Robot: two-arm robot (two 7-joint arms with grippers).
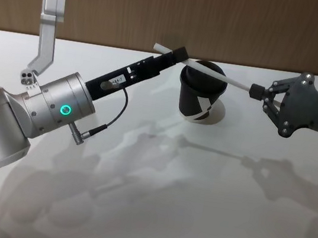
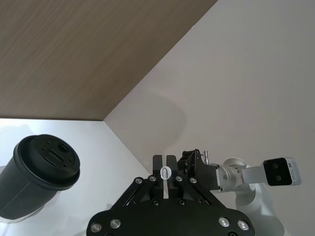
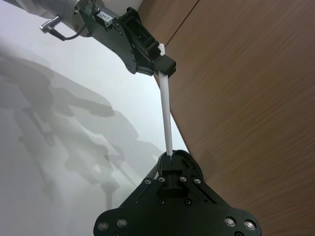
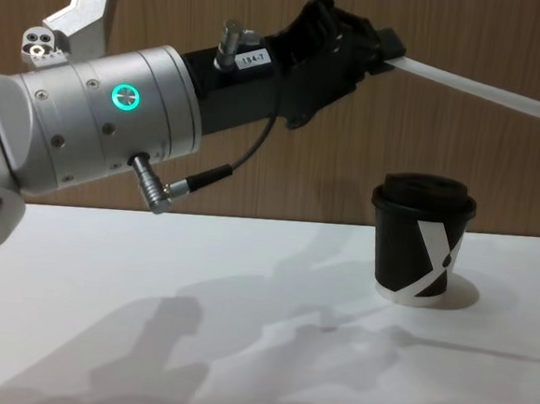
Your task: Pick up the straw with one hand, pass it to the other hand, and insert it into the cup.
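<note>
straw (image 1: pixel 214 72) up in the air, gripped at both ends, clear of the white worktop (image 1: pixel 192 220). left gripper (image 1: pixel 177 55), on the silver wrist with the green ring light, stretched from the near left corner toward the far edge; jaws clamped on the straw close to one end, a short white stub poking out past the fingertips. thin black cable (image 1: pixel 114 115) looped under that wrist. right gripper (image 1: pixel 258 91), black and blocky, in from the right edge; jaws pinched together on the straw's other end.

from the chest: straw (image 4: pixel 475 87) sloping gently down from the left gripper (image 4: pixel 380 47) toward the right, above the lid and not touching it.

cup (image 1: pixel 201 95) upright near the far edge, a little right of middle, lid on, white mark facing the robot, beneath the straw's span.

from the right wrist: straw (image 3: pixel 166 115) running straight from the near fingertips to the left gripper (image 3: pixel 162 61).

from the left wrist: straw (image 2: pixel 166 172) end-on as a white oval between closed fingers, cup (image 2: pixel 42 172) off to one side.
</note>
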